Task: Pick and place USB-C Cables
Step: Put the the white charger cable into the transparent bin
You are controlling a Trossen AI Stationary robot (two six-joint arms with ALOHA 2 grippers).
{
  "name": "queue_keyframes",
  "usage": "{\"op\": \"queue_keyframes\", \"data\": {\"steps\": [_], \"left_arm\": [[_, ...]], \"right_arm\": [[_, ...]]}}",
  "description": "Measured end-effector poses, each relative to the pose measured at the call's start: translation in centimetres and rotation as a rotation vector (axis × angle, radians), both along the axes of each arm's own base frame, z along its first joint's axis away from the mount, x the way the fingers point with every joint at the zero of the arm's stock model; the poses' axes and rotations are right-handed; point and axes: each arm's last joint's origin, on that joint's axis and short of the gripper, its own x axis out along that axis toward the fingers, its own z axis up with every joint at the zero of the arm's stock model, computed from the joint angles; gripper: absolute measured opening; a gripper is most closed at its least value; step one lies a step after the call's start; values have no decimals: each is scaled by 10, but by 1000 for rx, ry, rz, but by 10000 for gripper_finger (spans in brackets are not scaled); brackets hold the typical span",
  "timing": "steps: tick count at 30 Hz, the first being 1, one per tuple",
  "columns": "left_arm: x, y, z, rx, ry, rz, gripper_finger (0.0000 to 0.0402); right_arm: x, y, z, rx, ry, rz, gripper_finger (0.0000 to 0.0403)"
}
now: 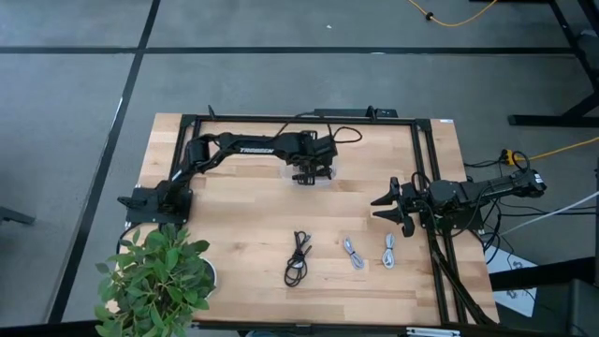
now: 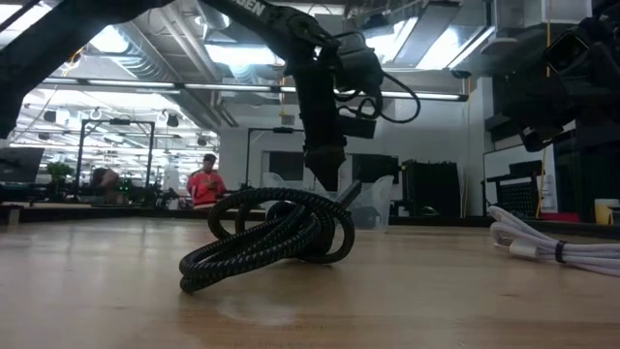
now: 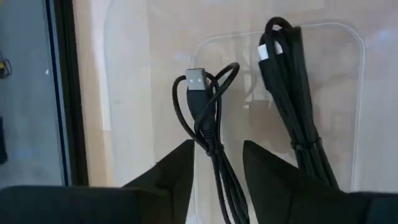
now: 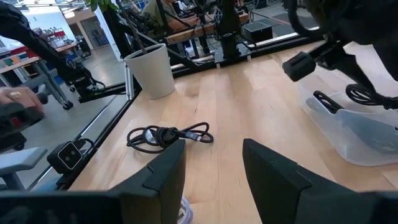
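Observation:
My left gripper (image 1: 307, 175) hangs open over a clear tray (image 3: 352, 43) at the table's far middle. Two black USB-C cables lie in the tray: a thin one with a silver plug (image 3: 200, 102) and a thicker bundle (image 3: 287, 87). The thin cable runs between my left fingers (image 3: 217, 152), which stand on either side of it. On the wood nearer the front lie a black coiled cable (image 1: 298, 258) and two light grey cables (image 1: 353, 253) (image 1: 388, 251). My right gripper (image 1: 386, 201) is open and empty at the table's right side.
A potted plant (image 1: 154, 276) in a white pot stands at the front left corner. A black frame rail (image 1: 426, 168) runs along the table's right and far sides. Bare wood lies between the tray and the cables. People show in the room beyond (image 2: 203, 179).

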Motion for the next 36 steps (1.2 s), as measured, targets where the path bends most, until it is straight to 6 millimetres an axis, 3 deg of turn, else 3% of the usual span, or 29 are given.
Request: {"op": "queue_keyframes", "data": {"steps": [7, 11, 15, 19, 27, 33, 36], "left_arm": [[-8, -23, 39, -26, -106, 54, 133], [-27, -43, 67, -54, -56, 20, 136], [-60, -55, 84, -228, 119, -40, 134], [-88, -54, 101, -387, 199, 6, 133], [-128, -44, 123, -460, 339, 83, 133], [-150, -39, 149, -476, 201, 100, 133], [-150, -37, 159, -436, 52, 79, 133]], "right_arm": [[0, 0, 0, 1, 0, 0, 164], [0, 0, 0, 1, 1, 0, 164], [0, 0, 0, -1, 0, 0, 164], [0, 0, 0, -4, 0, 1, 164], [0, 0, 0, 4, 2, 0, 164], [0, 0, 0, 15, 3, -2, 164], [0, 0, 1, 55, -5, -6, 164]]}}
